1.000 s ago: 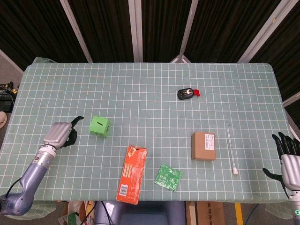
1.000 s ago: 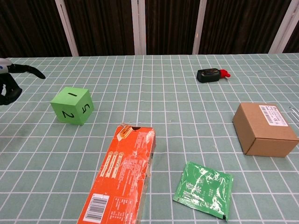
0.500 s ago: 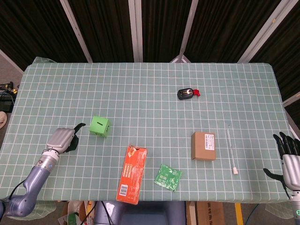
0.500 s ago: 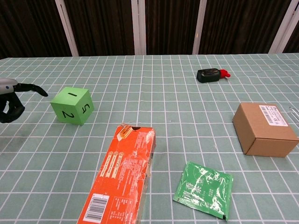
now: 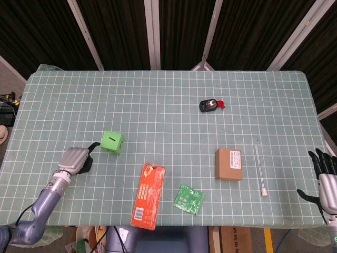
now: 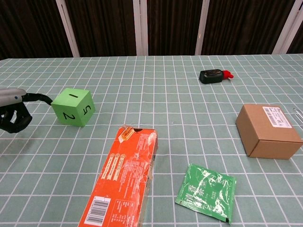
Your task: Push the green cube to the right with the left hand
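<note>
Chest view: my left hand [image 6: 14, 113], fingers curled, holding nothing, thumb almost touching green cube [image 6: 73, 107] at table's left. Approach step; next, steady rightward shove. Right hand [image 5: 326, 182] idle, fingers spread.

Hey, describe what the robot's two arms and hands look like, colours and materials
The left hand has a silver-grey metallic back with black fingers, on a glossy blue-grey arm joined by a silvery ringed wrist. The right hand has black fingers and a pale grey back; little of its arm shows.
</note>
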### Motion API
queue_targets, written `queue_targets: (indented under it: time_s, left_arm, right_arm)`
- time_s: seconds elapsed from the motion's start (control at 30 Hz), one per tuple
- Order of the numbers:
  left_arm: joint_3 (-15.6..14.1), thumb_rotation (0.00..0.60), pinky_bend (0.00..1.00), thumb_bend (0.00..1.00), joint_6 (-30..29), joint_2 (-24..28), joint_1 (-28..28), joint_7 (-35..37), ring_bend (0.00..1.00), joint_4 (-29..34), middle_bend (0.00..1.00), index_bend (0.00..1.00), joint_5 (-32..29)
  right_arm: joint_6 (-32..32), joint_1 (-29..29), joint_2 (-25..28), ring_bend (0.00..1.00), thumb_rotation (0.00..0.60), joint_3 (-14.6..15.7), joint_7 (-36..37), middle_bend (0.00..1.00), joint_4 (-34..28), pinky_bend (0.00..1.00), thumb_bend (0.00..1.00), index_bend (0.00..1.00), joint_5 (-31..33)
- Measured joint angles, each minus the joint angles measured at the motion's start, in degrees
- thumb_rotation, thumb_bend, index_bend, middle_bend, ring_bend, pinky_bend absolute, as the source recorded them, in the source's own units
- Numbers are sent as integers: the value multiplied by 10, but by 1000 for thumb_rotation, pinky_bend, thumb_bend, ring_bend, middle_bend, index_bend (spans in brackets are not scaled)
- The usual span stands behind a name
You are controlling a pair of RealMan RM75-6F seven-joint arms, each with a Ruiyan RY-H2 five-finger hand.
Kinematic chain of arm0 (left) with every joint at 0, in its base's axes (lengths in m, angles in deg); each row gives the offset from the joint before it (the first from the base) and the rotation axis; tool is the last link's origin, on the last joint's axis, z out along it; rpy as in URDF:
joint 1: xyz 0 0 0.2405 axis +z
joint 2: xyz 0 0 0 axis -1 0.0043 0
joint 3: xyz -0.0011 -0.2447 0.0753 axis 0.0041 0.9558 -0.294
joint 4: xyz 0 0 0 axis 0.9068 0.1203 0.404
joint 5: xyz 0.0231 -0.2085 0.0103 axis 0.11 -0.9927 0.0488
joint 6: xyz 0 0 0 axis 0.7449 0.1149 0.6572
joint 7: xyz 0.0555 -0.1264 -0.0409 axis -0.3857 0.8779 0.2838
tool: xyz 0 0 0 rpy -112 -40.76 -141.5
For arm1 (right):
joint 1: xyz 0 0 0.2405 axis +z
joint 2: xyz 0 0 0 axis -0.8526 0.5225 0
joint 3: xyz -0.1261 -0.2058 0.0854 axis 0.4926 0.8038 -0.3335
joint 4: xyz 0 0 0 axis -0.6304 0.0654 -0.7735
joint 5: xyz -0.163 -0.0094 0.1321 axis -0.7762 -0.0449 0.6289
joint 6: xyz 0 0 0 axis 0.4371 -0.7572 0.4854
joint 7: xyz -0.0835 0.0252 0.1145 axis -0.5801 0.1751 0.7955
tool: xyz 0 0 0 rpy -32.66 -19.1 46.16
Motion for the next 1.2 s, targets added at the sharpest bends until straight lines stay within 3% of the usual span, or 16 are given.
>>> queue_targets:
  time_s: [1.2]
  left_arm:
    - [22,600,675,817,-19,-62,-24,-118,574,63,771,149,-4]
  right_arm:
    - [-6,-3,4,0,600,-3,18,0,6,0,45,70,-1]
